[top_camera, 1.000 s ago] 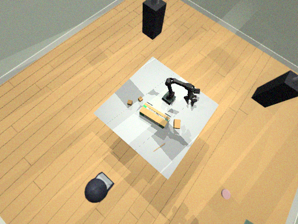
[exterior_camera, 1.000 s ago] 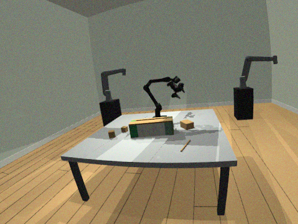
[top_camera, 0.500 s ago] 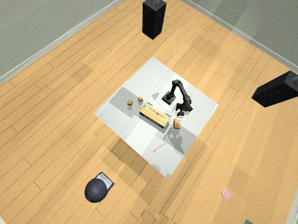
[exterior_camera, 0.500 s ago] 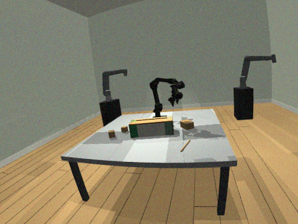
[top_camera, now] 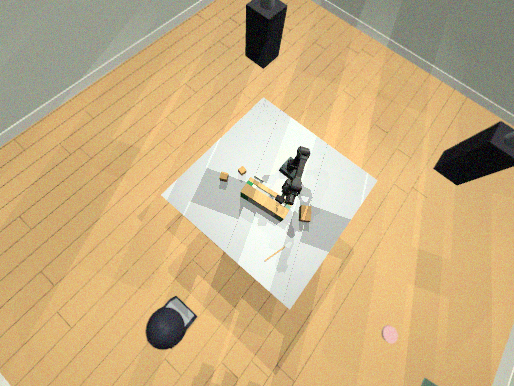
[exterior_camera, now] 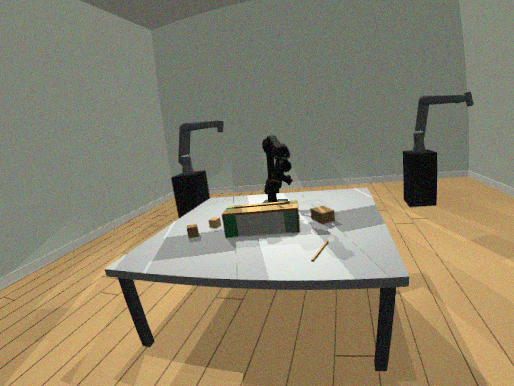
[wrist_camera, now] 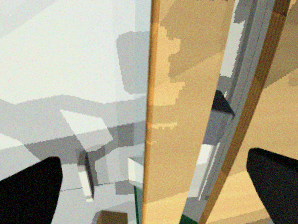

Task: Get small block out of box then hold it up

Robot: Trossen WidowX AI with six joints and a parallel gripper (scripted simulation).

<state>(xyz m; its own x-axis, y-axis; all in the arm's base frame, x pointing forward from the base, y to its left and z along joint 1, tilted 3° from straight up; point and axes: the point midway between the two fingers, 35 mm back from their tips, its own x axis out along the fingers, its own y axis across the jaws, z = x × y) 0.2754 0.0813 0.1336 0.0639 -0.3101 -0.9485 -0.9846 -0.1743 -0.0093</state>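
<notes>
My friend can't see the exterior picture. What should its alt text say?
A black robot arm stands behind a long clear-fronted box with a wooden top on a gray table. Small wooden blocks and a thin stick lie around it.

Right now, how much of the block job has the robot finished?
Nothing looks finished. The gripper is over the box with its fingers apart and nothing between them, so it's probably lining up. I can't tell for sure where the small block is; something dark shows through the box's top slot. Left to do: get the block out onto the table, pick it up and hold it still, away from the box.
</notes>
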